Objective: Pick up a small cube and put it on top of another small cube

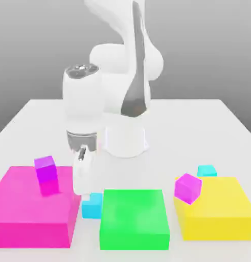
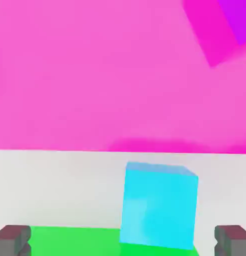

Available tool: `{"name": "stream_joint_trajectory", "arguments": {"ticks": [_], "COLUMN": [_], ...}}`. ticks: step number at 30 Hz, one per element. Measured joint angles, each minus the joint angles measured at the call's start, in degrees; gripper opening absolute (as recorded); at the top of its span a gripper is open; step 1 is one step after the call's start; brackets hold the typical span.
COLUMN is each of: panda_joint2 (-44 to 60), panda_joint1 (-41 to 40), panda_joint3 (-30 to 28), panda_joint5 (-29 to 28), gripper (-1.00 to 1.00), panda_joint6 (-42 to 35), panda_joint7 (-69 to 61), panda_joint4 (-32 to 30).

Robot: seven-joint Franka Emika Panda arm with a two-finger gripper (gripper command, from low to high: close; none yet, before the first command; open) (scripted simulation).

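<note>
Hovering over the small cyan cube (image 2: pixel 159 206), my pincer (image 2: pixel 123 240) spread wide with nothing between the fingers. The cube sits on the white table (image 1: pixel 40 115) between the pink block (image 1: pixel 25 204) and green block (image 1: pixel 133 217). A purple cube (image 1: pixel 46 169) rests atop the pink block.

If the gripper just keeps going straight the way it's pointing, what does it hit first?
Most likely the cyan cube between the pink block and green block; the open gripper brackets it, slightly off-centre. Depth is unclear.
</note>
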Motion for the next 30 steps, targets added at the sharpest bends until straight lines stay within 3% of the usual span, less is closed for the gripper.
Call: {"name": "stream_joint_trajectory", "arguments": {"ticks": [5,6,14,20,25,30], "panda_joint2": [10.26,12.18,11.29,-0.44,-9.26,-19.16], "panda_joint1": [5.09,6.17,5.89,4.54,3.66,-1.12], "panda_joint3": [-6.22,-7.37,-7.03,-3.93,-7.32,-12.3], "panda_joint5": [-5.3,-5.64,-5.43,0.88,6.41,4.0], "gripper": [0.0,-1.0,-1.0,-1.0,-1.0,-1.0], "panda_joint6": [8.27,9.85,9.24,-0.26,-9.85,-22.0], "panda_joint7": [4.45,4.74,4.58,-0.06,-9.96,-16.26], "panda_joint4": [1.66,2.01,1.84,-0.37,4.15,5.87]}}
